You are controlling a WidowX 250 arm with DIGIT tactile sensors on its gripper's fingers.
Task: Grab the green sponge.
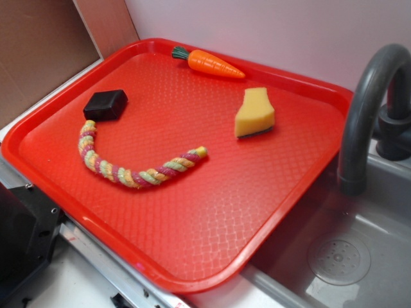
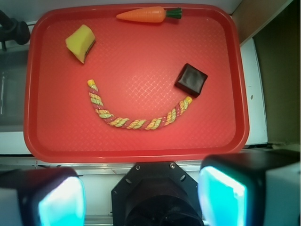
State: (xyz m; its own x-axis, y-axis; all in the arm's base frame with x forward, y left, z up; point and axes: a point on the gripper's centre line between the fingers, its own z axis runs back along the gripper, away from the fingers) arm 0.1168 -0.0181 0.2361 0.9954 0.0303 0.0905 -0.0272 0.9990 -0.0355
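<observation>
On the red tray (image 1: 58, 170), the green sponge (image 1: 255, 113) lies untouched — nothing grasped yet.
The end effector (image 2: 141, 193) hangs wide and empty, well apart; approach and grasp remain.

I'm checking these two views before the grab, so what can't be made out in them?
- Small yellow foam sponge: its dark scouring face shows only as an edge strip, in both views.
- Hand: the wrist view's bottom edge crops the finger tips; the exterior view doesn't show it.
- Black square block: material unclear, too dark.
- Grey tap: cropped by the right edge, exterior view.
</observation>
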